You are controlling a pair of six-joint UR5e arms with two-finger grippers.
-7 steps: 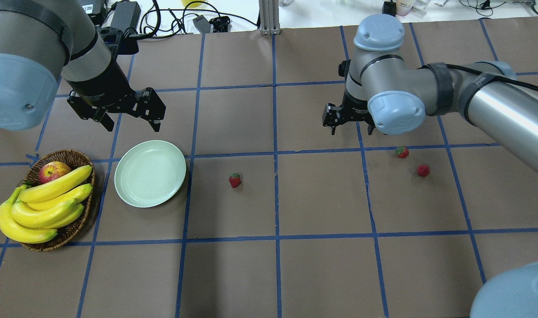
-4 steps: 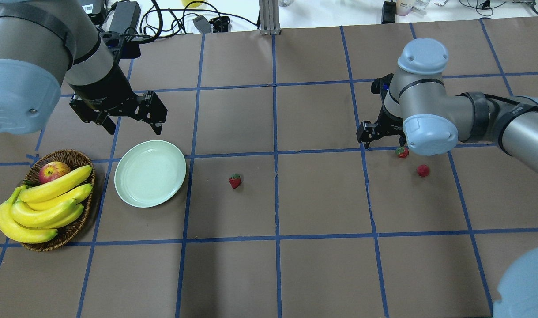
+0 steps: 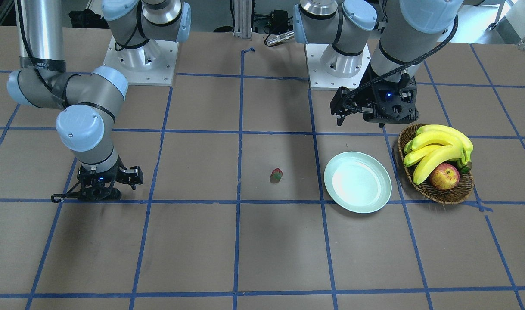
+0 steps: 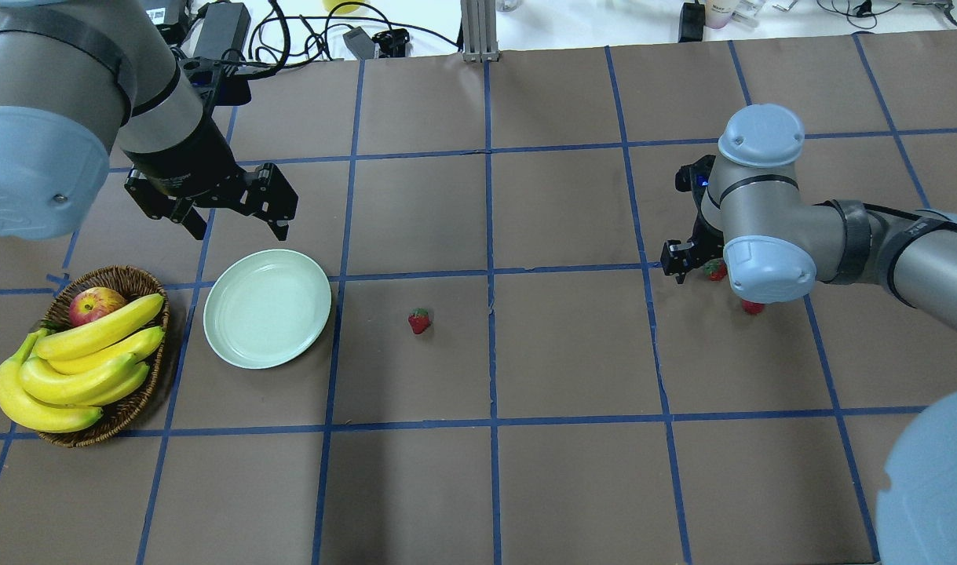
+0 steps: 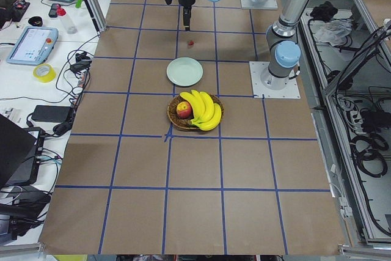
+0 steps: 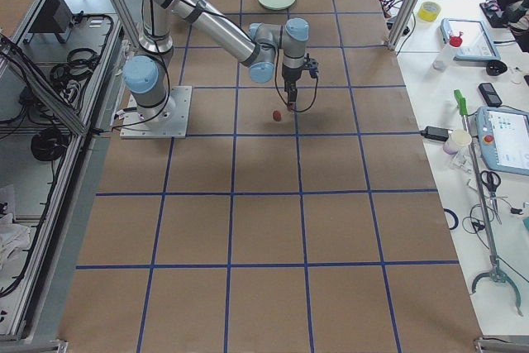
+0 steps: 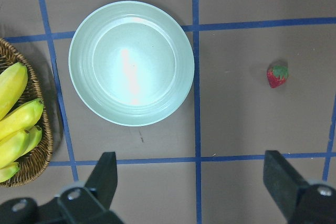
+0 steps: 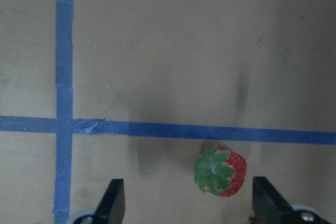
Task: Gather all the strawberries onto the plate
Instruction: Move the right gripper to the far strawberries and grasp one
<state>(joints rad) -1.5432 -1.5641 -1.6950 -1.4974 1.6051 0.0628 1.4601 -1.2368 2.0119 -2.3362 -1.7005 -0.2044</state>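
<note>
Right gripper (image 8: 190,201) held low over table (image 4: 572,353), fingers spread wide, nothing gripped. First strawberry (image 8: 220,171) seen lying between fingers, close to one, just by blue tape line (image 8: 157,128). Second strawberry (image 4: 753,307) partly hidden under right wrist. Third strawberry (image 4: 419,321) seen on table near plate (image 4: 268,308). Left gripper (image 7: 192,170) held in air near plate, fingers spread wide, nothing gripped.

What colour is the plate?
The plate is plain pale mint green, clearest in the left wrist view.
</note>
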